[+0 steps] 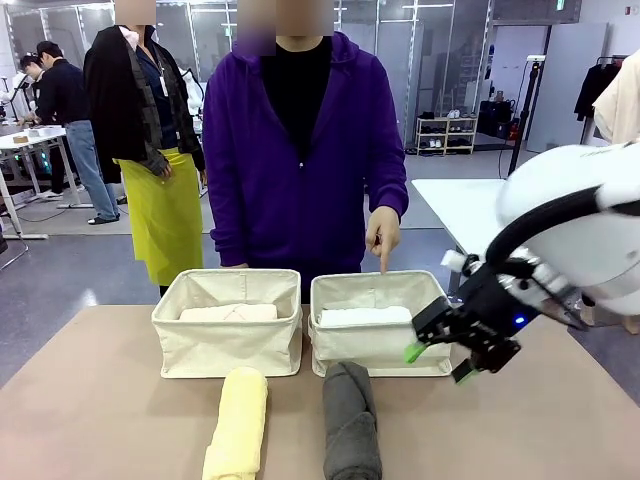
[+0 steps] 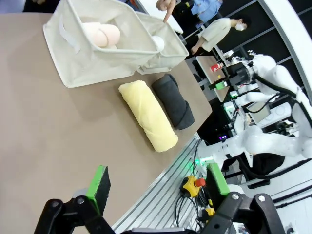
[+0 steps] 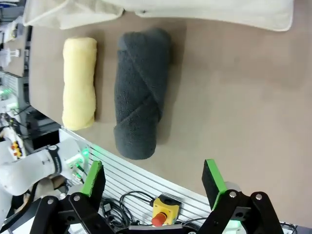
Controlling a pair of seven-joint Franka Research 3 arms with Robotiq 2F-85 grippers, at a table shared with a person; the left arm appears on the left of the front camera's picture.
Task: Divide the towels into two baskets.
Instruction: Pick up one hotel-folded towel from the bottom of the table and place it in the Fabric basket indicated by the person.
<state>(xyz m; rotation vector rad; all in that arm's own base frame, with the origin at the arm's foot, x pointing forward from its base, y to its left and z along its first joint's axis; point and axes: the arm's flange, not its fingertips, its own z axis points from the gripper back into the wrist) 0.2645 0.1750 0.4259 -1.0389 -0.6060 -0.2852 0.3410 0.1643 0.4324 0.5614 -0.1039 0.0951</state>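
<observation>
Two cream baskets stand side by side mid-table: the left basket (image 1: 228, 342) holds a pale pink towel (image 1: 228, 313), the right basket (image 1: 375, 340) a white towel (image 1: 365, 316). In front of them lie a yellow towel (image 1: 238, 425) and a dark grey towel (image 1: 351, 420), side by side on the table. My right gripper (image 1: 438, 363) hovers open just right of the right basket's front corner, above the table. In the right wrist view its fingers (image 3: 212, 176) frame the table edge below the grey towel (image 3: 140, 92). My left gripper (image 2: 158, 183) is open over the table's near edge, away from the yellow towel (image 2: 148, 114).
A person in a purple hoodie stands behind the baskets, one finger (image 1: 383, 255) pointing down at the right basket. An emergency stop button (image 3: 162, 213) and cables lie below the table's near edge. Brown tabletop (image 1: 110, 400) spreads left and right of the towels.
</observation>
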